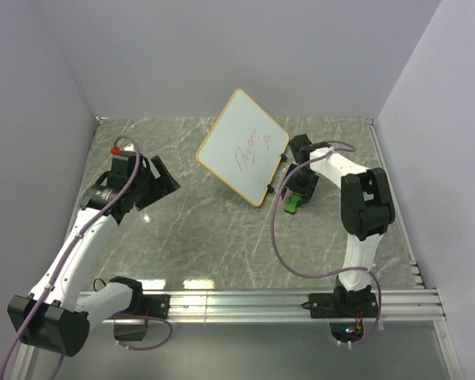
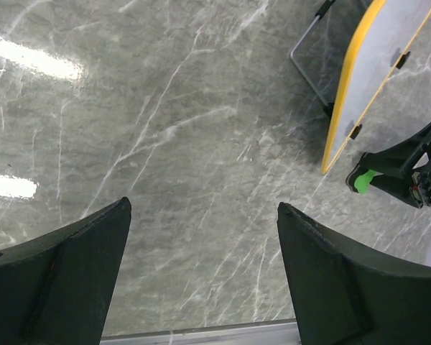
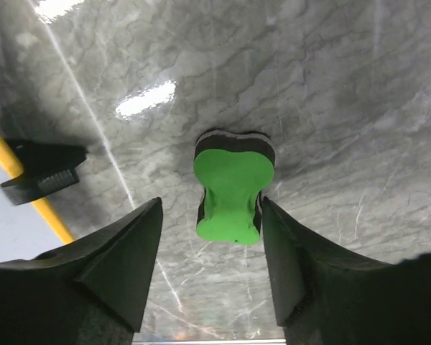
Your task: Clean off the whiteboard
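Where the right arm (image 1: 362,202) angles down, its fingers (image 3: 111,277) flank the eraser (image 3: 232,192).

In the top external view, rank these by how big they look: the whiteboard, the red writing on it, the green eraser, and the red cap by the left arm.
1. whiteboard
2. red writing
3 and 4 unranked: green eraser and red cap. Both look tiny and much alike, and the eraser is partly hidden.

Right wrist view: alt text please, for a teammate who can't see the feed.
A green bow-shaped eraser lies on the grey marble table between the fingers of the open right gripper. At the left edge, the yellow rim of the whiteboard and a black clip show.
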{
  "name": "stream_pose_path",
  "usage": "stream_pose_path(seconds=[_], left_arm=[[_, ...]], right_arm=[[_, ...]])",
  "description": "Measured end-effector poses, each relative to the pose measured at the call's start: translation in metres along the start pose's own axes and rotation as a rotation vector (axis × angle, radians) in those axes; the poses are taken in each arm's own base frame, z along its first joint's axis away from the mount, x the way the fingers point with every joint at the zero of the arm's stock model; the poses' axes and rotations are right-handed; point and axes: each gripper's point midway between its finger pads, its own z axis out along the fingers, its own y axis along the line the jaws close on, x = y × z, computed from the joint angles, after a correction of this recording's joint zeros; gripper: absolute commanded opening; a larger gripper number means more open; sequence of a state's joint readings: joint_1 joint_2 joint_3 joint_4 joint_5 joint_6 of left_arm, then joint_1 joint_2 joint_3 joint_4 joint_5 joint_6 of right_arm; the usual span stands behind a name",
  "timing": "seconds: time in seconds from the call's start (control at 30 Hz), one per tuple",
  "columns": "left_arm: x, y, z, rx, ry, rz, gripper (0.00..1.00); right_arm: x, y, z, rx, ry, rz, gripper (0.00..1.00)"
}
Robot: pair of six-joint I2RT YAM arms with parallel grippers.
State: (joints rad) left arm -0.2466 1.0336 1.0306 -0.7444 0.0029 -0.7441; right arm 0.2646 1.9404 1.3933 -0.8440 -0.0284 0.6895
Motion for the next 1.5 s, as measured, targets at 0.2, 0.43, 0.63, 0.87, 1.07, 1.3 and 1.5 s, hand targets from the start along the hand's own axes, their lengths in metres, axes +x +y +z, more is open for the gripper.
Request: stream_pose_path(seconds=[0.2,0.43,0.63,0.87,1.07,1.3,1.5], left_arm=[[0.002,0.002,0.005,-0.014,0.015,0.000,0.88],[0.003,0.003,0.007,-0.018,0.021,0.002,0.88],[-0.007,-0.005,0.014,-0.026,0.030,0.028,0.89],[-0.075,-0.058,0.035,0.032,-0.047,0.086,0.89],[-0.128,-0.098,0.080,0.173,-0.093,0.089,0.65],[-0.131,-0.136,0.163,0.320,0.021,0.103,0.62],[-0.107,-0.152,0.202,0.406,0.137,0.088,0.57]], right_arm=[[0.004,-0.008,0.014,0.049,0.024,-0.018,0.49],[0.003,-0.013,0.016,0.077,0.019,-0.033,0.12],[-0.004,-0.009,0.010,0.073,0.004,-0.038,0.00],[-0.015,0.008,-0.009,0.011,-0.018,-0.051,0.00],[-0.016,0.036,-0.043,-0.137,-0.008,-0.055,0.00],[-0.037,0.082,-0.097,-0.327,-0.055,-0.087,0.00],[-0.050,0.105,-0.130,-0.420,-0.083,-0.119,0.00]])
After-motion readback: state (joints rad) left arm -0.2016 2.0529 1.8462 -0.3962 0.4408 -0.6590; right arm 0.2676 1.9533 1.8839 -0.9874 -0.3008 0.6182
